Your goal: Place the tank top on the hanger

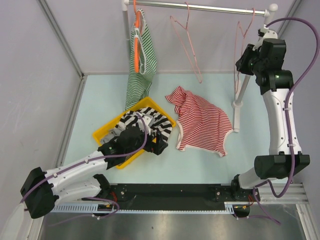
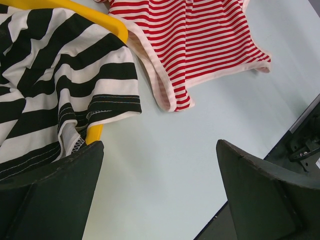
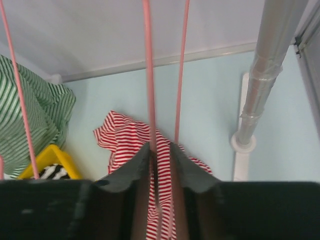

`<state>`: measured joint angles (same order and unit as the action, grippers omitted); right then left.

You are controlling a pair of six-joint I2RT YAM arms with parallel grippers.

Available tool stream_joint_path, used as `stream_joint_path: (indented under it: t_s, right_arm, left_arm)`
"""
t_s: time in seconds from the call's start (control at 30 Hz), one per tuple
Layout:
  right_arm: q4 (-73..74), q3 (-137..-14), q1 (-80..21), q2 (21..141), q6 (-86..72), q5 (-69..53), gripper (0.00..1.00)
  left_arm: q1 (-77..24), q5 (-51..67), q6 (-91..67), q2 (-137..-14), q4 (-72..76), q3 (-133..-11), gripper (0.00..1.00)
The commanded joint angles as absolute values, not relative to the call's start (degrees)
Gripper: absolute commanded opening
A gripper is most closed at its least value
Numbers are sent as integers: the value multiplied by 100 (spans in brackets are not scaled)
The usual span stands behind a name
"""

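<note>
The tank top [image 1: 202, 122] lies crumpled on the table, red and white stripes with pale trim; it also shows in the left wrist view [image 2: 195, 40] and under the right wrist [image 3: 125, 142]. The hanger [image 3: 147, 75], thin pink wire, hangs at the right end of the rail [image 1: 243, 27]. My right gripper [image 3: 160, 145] is raised to it [image 1: 241, 62], jaws drawn in narrow with the two pink wires between them, one against each finger. My left gripper [image 2: 160, 150] hovers low beside the yellow bin [image 1: 156, 145], wide open with nothing in it, the top's hem just ahead of it.
A yellow bin [image 1: 107, 131] holds a black-and-white striped garment [image 1: 150, 120]. On the rail [image 1: 200, 7] hang a green striped top on an orange hanger [image 1: 141, 60] and another pink hanger [image 1: 186, 40]. The rack's post [image 1: 240, 95] stands right of the tank top.
</note>
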<state>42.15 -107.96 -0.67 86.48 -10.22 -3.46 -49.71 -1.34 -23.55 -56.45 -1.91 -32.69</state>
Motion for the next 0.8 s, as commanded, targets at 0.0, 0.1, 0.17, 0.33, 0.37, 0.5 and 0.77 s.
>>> stream_joint_path:
  t_s: [0.0, 0.1, 0.17, 0.33, 0.37, 0.5, 0.77]
  right_arm:
    - [4104, -10977, -79, 8692, -993, -308, 17]
    - [4122, -11161, -132, 8745, -1011, -255, 0]
    - [4192, -11433, -167, 8798, -1002, -176, 0]
    - [4219, -11952, -334, 8920, -1002, -9, 0]
    - [4245, -12127, -360, 8947, -985, -9, 0]
    - [4342, -12357, -527, 8965, -923, 157, 0]
    - [4316, -11155, -1080, 7992, -853, 615, 0]
  left_arm:
    - [-4931, -158, -2461, -5599, -105, -3243, 99]
    - [-4931, -149, -2461, -5590, -114, -3252, 99]
    - [-4931, -158, -2470, -5581, -132, -3252, 99]
    - [-4931, -150, -2470, -5581, -123, -3217, 99]
    - [-4939, -158, -2470, -5581, -114, -3217, 99]
    - [-4931, -158, -2470, -5590, -97, -3199, 99]
    - [-4931, -123, -2487, -5599, -79, -3164, 99]
